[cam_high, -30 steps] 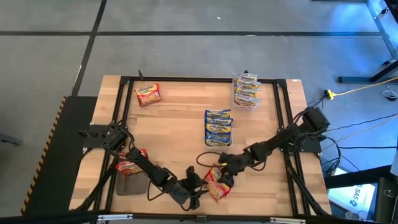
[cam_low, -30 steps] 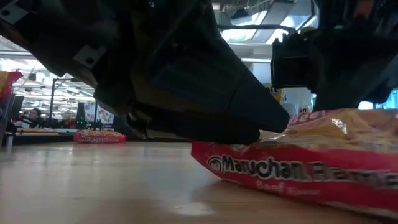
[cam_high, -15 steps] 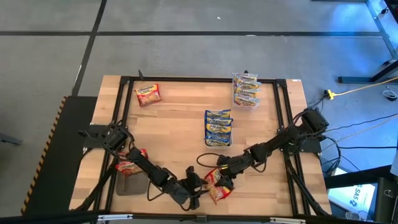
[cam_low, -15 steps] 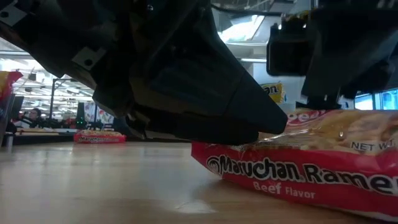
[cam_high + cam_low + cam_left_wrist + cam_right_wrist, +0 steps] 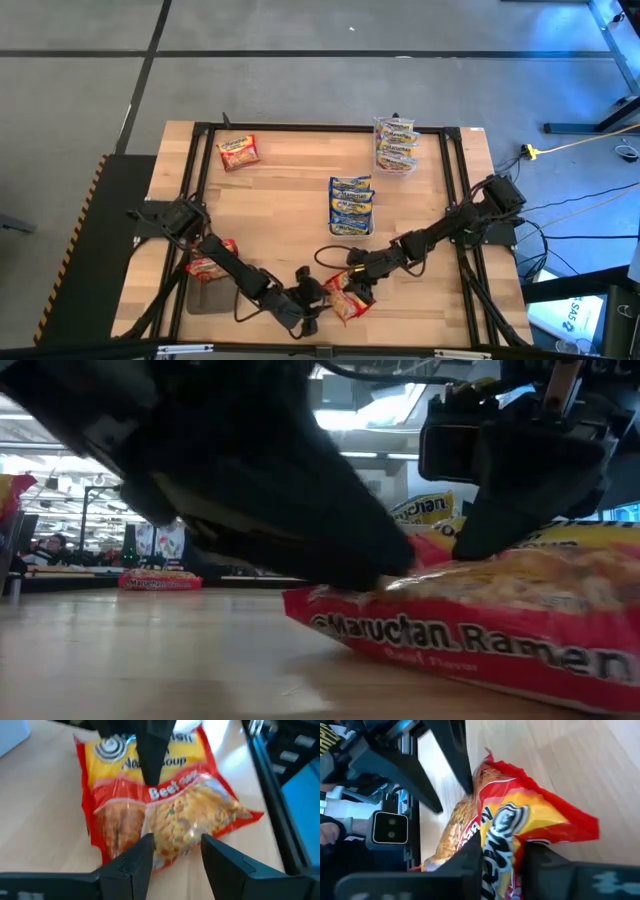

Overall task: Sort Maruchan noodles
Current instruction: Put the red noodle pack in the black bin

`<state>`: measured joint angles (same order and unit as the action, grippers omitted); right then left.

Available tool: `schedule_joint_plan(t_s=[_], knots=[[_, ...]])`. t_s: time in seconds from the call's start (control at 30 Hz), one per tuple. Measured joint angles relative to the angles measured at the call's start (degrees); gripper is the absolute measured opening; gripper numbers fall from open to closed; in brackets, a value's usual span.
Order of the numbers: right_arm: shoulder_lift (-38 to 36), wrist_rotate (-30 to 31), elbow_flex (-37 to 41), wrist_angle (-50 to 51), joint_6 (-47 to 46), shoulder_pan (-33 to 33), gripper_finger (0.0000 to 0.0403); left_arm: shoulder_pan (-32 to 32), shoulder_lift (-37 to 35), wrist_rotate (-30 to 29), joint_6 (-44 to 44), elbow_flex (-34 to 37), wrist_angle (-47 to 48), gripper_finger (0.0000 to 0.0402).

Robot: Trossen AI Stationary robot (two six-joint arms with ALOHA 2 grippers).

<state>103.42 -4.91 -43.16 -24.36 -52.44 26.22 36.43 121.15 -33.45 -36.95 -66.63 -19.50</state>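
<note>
near the table (image 5: 300, 210) front edge, right fingers (image 5: 470, 865) clench red packet (image 5: 345, 300); left fingers (image 5: 132, 865) released.

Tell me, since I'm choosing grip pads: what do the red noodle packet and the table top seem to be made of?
The red noodle packet looks like thin glossy plastic film: it crinkles, catches highlights, and noodles show through a clear patch. The right pincer is closing on one end. The table top looks like pale wood planks with a smooth, lightly sheened finish; grain lines show, though a laminate can't be ruled out.
</note>
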Motion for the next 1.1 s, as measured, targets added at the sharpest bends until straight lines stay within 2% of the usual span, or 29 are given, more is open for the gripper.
schedule_joint_plan(t_s=[0.1, 0.23, 0.47, 0.57, 0.7, 0.9, 1.1], knots=[[0.0, -0.6, 0.0, -0.6, 1.7, 0.0, 0.0047, 0.6, -3.6, 0.8, -0.4, 0.1, 5.5, 0.016], [0.0, -3.7, -0.1, -1.6, 5.0, 0.1, 0.0036, 1.6, -9.2, 1.5, -1.5, 0.1, 12.4, 0.016], [-1.0, -3.6, -4.0, 0.3, 14.1, 0.5, 0.0037, 2.0, -16.4, 0.8, -2.3, 0.0, 15.0, 0.0164], [-2.0, -1.2, -7.0, 5.2, 19.6, 1.9, 0.0032, 1.1, -18.4, 2.7, -4.5, 0.0, 16.0, 0.0176], [-3.3, 7.3, -10.3, 12.2, 24.3, 5.1, 0.0035, -0.2, -19.6, 4.7, -8.9, -0.1, 17.4, 0.0202], [-3.3, 15.6, -13.6, 16.1, 27.7, 9.2, 0.0035, -2.1, -19.1, 10.4, -15.0, 0.0, 16.7, 0.0238], [-3.3, 17.3, -16.4, 16.9, 30.9, 8.9, 0.0035, -3.2, -17.2, 14.7, -16.9, -0.1, 14.9, 0.025]])
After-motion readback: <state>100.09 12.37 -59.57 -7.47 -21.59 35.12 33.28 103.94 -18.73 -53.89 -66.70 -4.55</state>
